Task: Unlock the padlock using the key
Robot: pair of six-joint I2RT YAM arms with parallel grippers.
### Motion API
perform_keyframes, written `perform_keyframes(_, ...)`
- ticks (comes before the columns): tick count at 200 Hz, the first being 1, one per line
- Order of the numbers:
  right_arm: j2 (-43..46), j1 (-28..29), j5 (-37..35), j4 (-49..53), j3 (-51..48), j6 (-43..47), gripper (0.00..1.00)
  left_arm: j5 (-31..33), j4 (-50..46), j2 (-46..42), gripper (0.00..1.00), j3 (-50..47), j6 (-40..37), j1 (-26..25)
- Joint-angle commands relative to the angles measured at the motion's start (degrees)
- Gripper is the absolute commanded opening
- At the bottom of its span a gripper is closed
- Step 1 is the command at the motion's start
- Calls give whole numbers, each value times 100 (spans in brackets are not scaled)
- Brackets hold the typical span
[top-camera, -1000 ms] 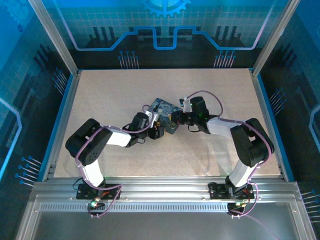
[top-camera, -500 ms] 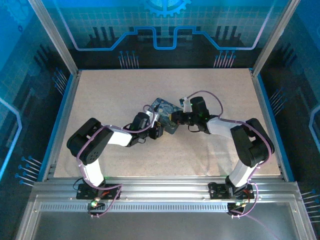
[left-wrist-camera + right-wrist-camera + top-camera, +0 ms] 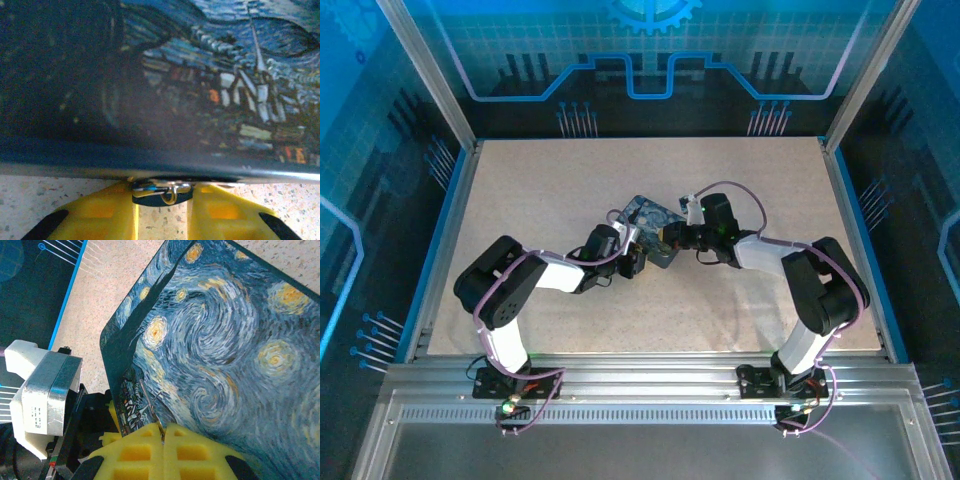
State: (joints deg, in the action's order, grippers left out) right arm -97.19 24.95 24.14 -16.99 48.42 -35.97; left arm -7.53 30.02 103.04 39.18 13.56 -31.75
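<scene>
The tiny blue-and-silver padlock (image 3: 161, 192) hangs at the lower edge of the painted tin (image 3: 200, 90). It sits between the yellow fingers (image 3: 100, 215) of my left gripper (image 3: 163, 199), and its two ends meet both of them. My right gripper (image 3: 164, 432) is shut on the key (image 3: 150, 400), a thin grey sliver that sticks out from between its pads and reaches over the tin's painted lid. In the top view the left gripper (image 3: 638, 258) is at the tin's lower-left side and the right gripper (image 3: 668, 238) is over its right part.
The dark-blue night-sky tin (image 3: 650, 214) lies in the middle of the speckled table (image 3: 540, 190). The left arm's wrist (image 3: 45, 390) stands close beside the tin. Blue rails (image 3: 445, 230) and metal posts border the table.
My left gripper's fingers have drawn together around the padlock. The right gripper and the tin have stayed in place.
</scene>
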Motion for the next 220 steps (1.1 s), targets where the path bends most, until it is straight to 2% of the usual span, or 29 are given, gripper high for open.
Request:
perform_keyframes(1,146,115,-84,391,-64,123,0,-181,-86,-303,26,33,61,-84)
perform_keyframes(54,819,111,-368,359,-69,340,0,-330,-925,-949,26,107,577,-112)
perform_keyframes(111,1936,244,-718,240,-887,580,0,-559,-2031,-1354,25,467,1109,-120)
perform_keyframes(134,2470,446,-947,214,-1328,804,0,-694,-2353,-1423,25,673,1433,-130)
perform_keyframes(143,2654,539,-1033,184,-1494,854,0,-689,-2499,-1444,30,757,1588,-128)
perform_keyframes(170,3039,919,-1458,-68,-1936,942,0,-768,-2733,-1517,29,903,1986,-124)
perform_keyframes(220,2881,1548,-2171,-752,-2481,934,0,-873,-2917,-1576,26,1027,2363,-127)
